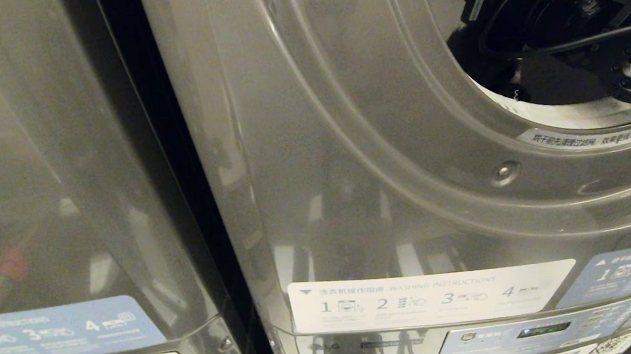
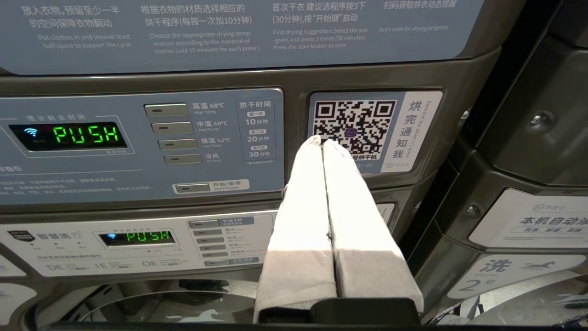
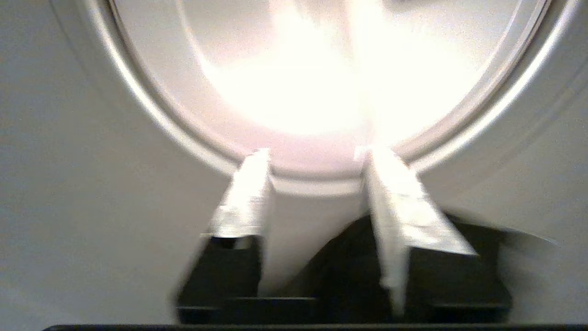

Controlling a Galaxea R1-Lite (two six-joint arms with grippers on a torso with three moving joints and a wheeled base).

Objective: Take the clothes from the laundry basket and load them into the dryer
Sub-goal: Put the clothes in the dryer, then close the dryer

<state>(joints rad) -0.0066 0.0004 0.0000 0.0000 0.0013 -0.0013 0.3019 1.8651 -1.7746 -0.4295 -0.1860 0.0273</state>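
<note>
Head view: I see the dryer (image 1: 346, 141) front, its round opening (image 1: 566, 115) at upper right, with my right arm (image 1: 576, 20) reaching into it. Right wrist view: right gripper (image 3: 312, 156) deep inside the drum — jaws apart, nothing between them; the drum glares bright, and I cannot make out any clothes. Left wrist view: left gripper (image 2: 321, 142) parked before the control panel (image 2: 138, 142) — fingers pressed together, empty. No basket visible.
</note>
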